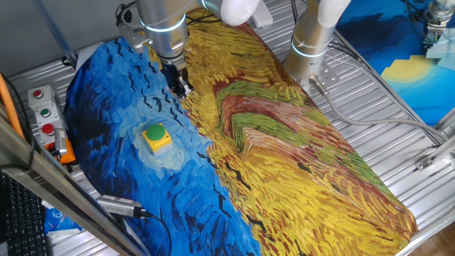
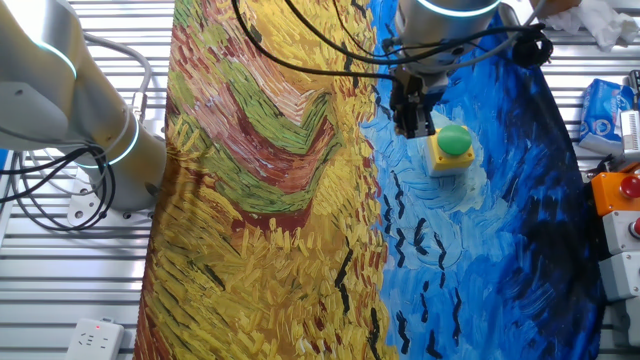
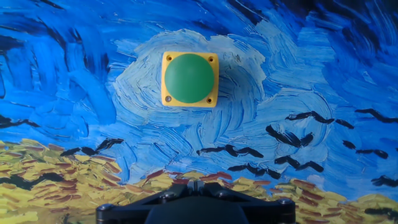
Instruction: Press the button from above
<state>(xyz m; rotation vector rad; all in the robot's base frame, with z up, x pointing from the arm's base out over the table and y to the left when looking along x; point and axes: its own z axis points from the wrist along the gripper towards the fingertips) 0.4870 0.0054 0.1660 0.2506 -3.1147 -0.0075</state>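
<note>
Hand above cloth — button: green dome, yellow square base.

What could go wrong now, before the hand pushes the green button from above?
1. The hand is not over the button; in the hand view the button sits away from the fingers. A straight descent would probably hit the cloth.
2. The button rests loose on the cloth, so an off-centre push on its dome might tip or slide it.
3. The grey control box with small red and green buttons lies at the cloth's edge; it might be mistaken for the target.
</note>
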